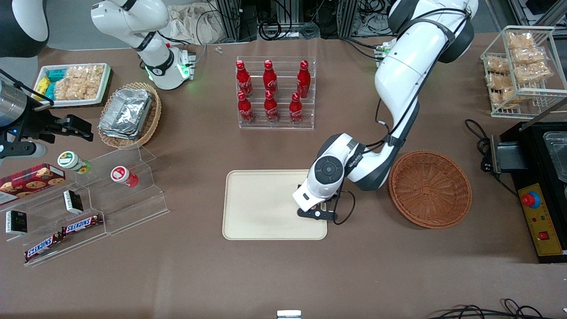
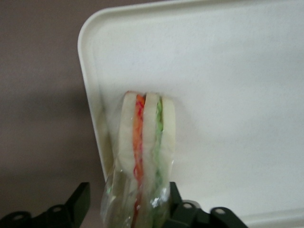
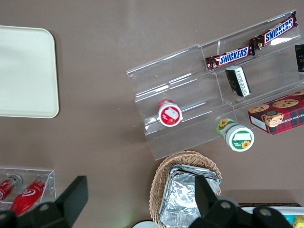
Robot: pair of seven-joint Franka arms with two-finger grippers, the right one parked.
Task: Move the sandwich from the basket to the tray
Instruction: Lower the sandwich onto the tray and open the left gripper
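The sandwich [image 2: 145, 142], a clear-wrapped wedge with orange, red and green filling, stands on edge on the cream tray [image 2: 228, 71], close to its rim. My gripper [image 2: 128, 187] straddles the sandwich with its fingers open. One finger [image 2: 172, 194] touches the wrap, while a gap shows between the wrap and the other finger [image 2: 80, 197]. In the front view the gripper [image 1: 316, 213] is low over the tray [image 1: 257, 204], at the tray's edge nearest the reddish-brown wicker basket [image 1: 429, 188]. The wrist hides the sandwich there. Nothing shows in the basket.
A clear rack of red cola bottles [image 1: 274, 93] stands farther from the front camera than the tray. Toward the parked arm's end are a tan basket with foil containers [image 1: 128, 113], a white snack tray [image 1: 73, 84] and clear stepped shelves [image 1: 110, 190]. A black machine [image 1: 542, 190] sits beside the basket.
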